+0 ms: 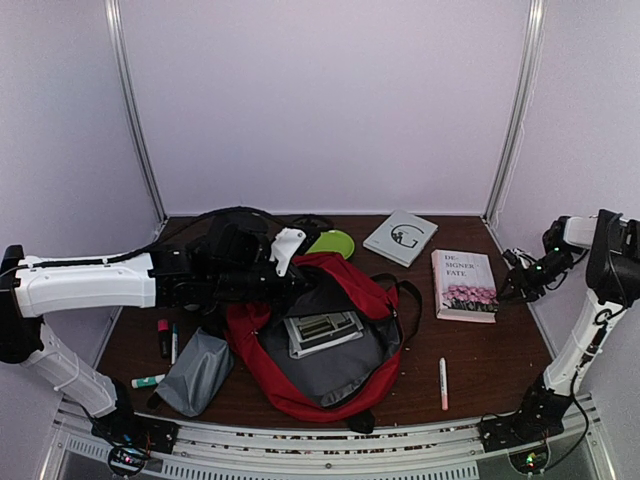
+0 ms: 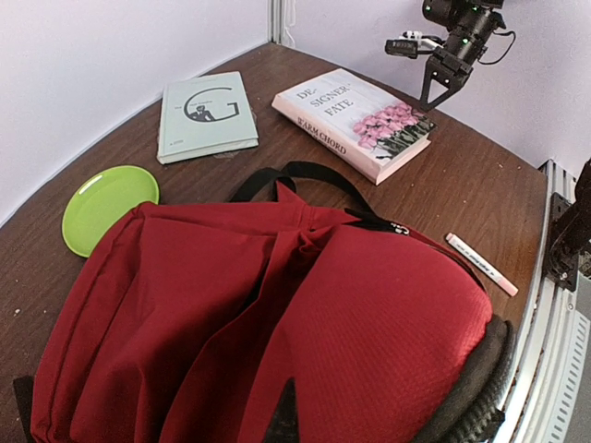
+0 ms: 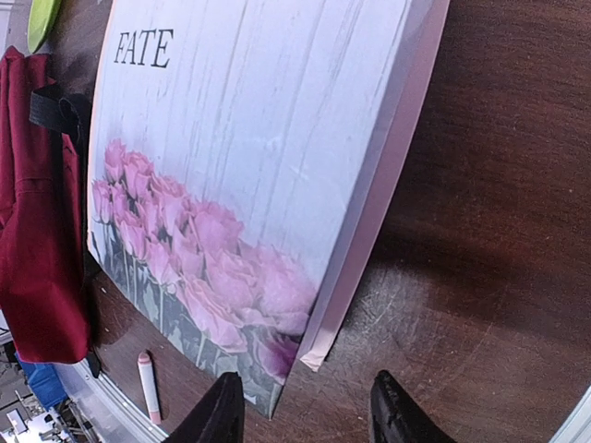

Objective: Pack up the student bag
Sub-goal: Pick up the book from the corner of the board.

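Observation:
The student bag [image 1: 300, 390], a red backpack, lies open in the middle of the table showing its grey lining, with a grey flat case [image 1: 322, 332] inside. My left gripper [image 1: 290, 268] sits at the bag's far rim, shut on the red fabric. In the left wrist view the lifted bag [image 2: 277, 314] fills the lower part of the frame and hides the fingers. My right gripper [image 3: 305, 415] is open, low over the table. It straddles the near corner of the rose-cover book [image 3: 259, 166], which lies flat at the right [image 1: 465, 285].
A pale book marked G [image 1: 400, 237] and a green plate [image 1: 332, 242] lie at the back. A pink pen [image 1: 443, 383] lies right of the bag. At the left are a grey pouch [image 1: 195, 372] and three markers [image 1: 163, 337].

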Controlling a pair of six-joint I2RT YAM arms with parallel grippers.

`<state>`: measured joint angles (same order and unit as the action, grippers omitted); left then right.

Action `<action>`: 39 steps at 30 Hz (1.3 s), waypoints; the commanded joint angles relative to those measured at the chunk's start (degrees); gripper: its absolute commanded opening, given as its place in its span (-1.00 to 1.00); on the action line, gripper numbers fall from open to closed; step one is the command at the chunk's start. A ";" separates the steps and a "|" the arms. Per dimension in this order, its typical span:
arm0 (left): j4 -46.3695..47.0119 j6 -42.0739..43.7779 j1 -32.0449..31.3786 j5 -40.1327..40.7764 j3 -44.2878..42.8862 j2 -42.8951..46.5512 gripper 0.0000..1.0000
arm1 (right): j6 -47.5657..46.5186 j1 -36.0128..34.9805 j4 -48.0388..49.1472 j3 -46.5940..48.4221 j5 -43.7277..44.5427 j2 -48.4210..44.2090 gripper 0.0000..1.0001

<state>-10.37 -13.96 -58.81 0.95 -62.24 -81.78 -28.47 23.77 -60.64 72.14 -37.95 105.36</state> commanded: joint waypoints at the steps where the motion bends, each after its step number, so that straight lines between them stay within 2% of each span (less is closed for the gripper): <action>1: 4.15 -0.55 0.45 -1.01 -0.34 -0.72 -1.00 | 0.39 0.10 -0.56 1.49 -2.04 1.81 -0.06; 6: 3.33 0.08 0.40 -1.35 -1.06 -1.31 -1.00 | -0.22 0.14 -1.22 1.98 -4.15 3.93 -0.08; 15: 2.74 0.40 0.45 -2.41 -1.61 -1.54 -1.00 | -1.15 0.14 -3.43 3.94 -9.35 8.24 -0.29; 28: 2.20 0.24 0.45 -2.64 -1.57 -1.21 -1.00 | -1.98 0.39 -5.80 5.65 -13.85 11.53 -0.37; 33: 2.37 -0.05 0.44 -2.44 -1.14 -1.12 -1.00 | -2.55 0.38 -6.19 5.55 -15.90 11.70 -0.53; 39: 2.31 -0.04 0.45 -2.54 -1.46 -1.43 -1.00 | -3.48 0.64 -7.83 6.22 -18.34 12.90 -0.89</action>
<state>-10.74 -13.96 -58.81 -1.02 -62.24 -83.18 -30.02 23.94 -66.63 76.79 -53.52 116.92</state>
